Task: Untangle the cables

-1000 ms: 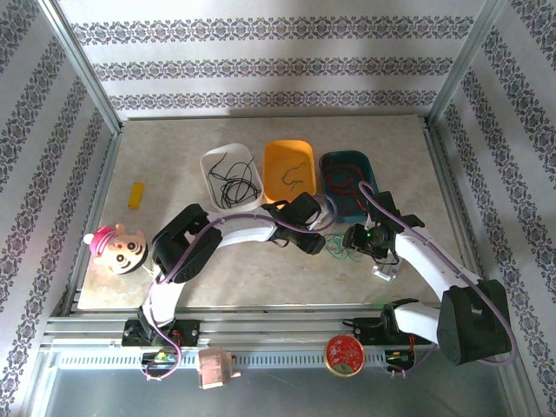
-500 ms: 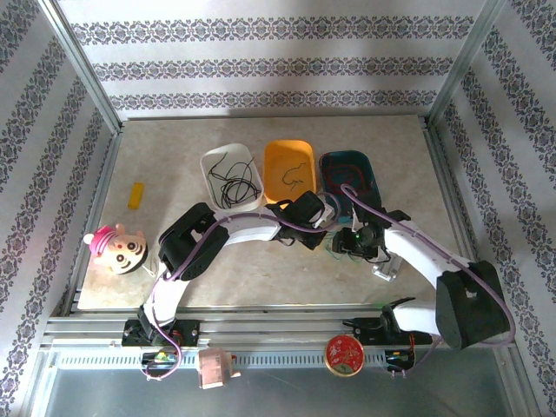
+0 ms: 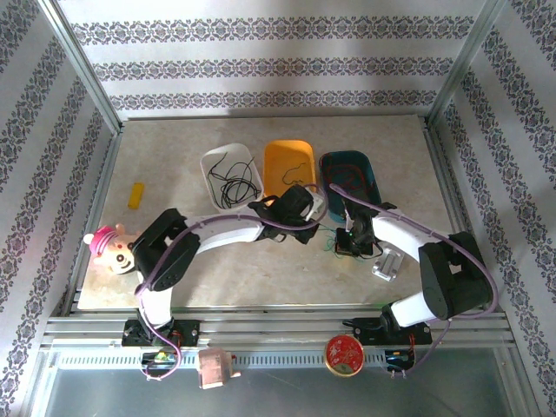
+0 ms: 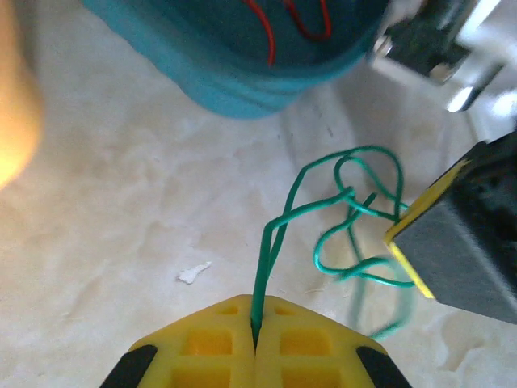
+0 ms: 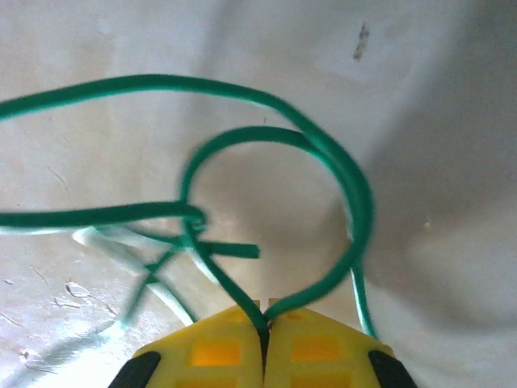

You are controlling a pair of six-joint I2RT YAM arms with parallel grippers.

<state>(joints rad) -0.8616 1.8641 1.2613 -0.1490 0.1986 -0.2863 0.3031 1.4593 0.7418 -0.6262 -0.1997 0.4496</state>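
Green cable (image 4: pixel 349 212) now pinched from both sides

The tangled cable lies on the table (image 4: pixel 121 202), just in front of the teal tray (image 4: pixel 234 89). Both grippers were spread a second ago and have since pressed together. The left gripper (image 4: pixel 255 320) pinches one strand and the right gripper (image 5: pixel 265 320) another, so pulling the loops apart looks possible.
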